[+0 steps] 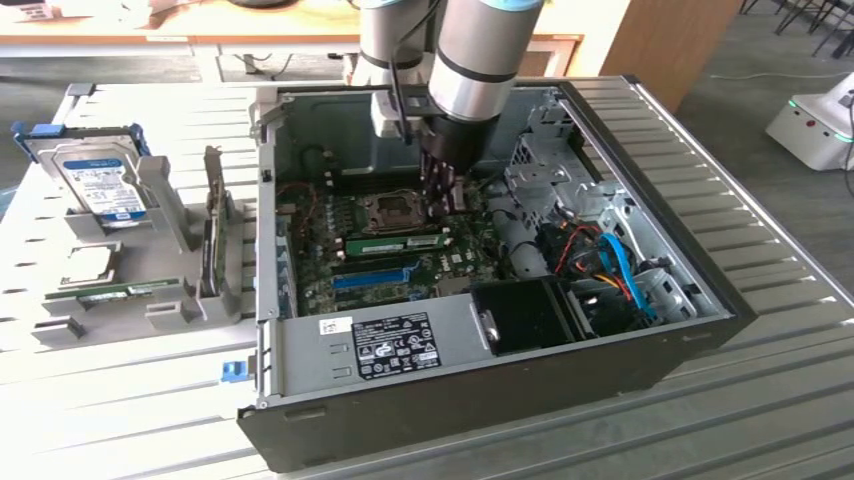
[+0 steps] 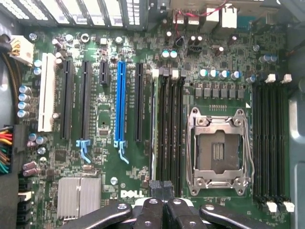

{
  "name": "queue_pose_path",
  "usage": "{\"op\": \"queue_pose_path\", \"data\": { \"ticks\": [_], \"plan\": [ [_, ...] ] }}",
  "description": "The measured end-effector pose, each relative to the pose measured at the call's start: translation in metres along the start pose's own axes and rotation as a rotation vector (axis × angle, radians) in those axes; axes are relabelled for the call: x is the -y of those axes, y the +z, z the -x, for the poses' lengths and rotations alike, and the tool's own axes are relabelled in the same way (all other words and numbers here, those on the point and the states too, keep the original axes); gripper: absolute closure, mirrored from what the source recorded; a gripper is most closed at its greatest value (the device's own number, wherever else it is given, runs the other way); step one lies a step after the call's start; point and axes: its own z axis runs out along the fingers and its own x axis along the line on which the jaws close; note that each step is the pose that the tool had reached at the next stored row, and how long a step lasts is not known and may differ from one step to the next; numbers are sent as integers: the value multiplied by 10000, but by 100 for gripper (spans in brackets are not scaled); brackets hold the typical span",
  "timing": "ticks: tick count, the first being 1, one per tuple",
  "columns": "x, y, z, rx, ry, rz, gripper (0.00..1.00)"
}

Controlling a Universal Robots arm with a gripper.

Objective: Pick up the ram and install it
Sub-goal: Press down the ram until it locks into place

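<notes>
End effector [image 2: 159, 210] closed, empty | ram [image 1: 396, 243] seated in motherboard [image 2: 143, 167] slot, seemingly just beside it

green motherboard [image 2: 143, 157]; blue slot [image 2: 120, 102]; white slot [image 2: 47, 93]; green ram [image 1: 396, 243].

Look: ram [image 1: 396, 243] [image 2: 152, 125], a thin green stick showing a pale label
Pose: standing on edge in a slot
Place: sitting just beyond the gripper [image 1: 446, 197] [image 2: 159, 187]

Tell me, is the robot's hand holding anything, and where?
Nothing seems held: the hand is shut above the motherboard, with nothing seen in its grip.
</notes>
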Motion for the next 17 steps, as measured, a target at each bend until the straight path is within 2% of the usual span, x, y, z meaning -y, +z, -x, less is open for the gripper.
{"op": "queue_pose_path", "data": {
  "ticks": [17],
  "plan": [
    [-209, 15, 0, 5, 73, -4, 89]
  ]
}}
